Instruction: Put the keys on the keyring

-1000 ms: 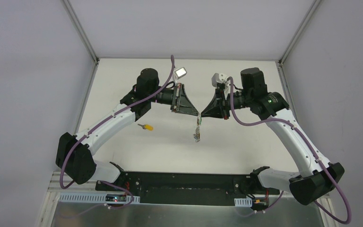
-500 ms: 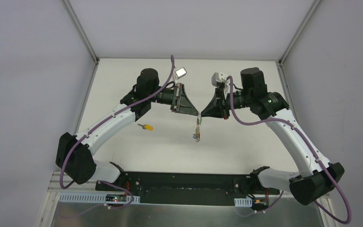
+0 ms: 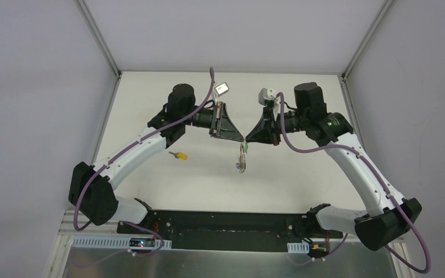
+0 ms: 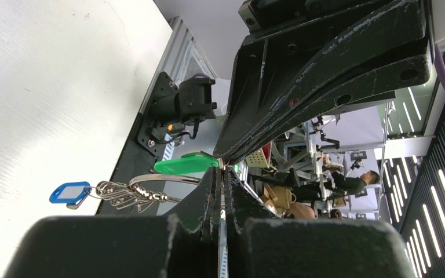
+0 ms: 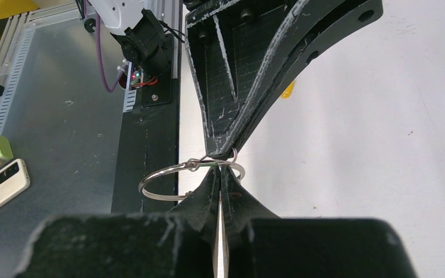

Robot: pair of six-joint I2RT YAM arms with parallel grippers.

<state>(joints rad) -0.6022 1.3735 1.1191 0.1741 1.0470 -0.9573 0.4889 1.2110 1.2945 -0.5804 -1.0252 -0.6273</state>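
Thin round silver keyring hangs pinched in the right gripper; left gripper, pressed together, meets it tip-to-tip (green-headed key just beside, holder unclear).

Left pincer and right pincer meet tip to tip above the middle of the table. The keyring bunch dangles right under that spot, and the ring itself is easy to make out. The yellow-headed key lies on the table, well apart.
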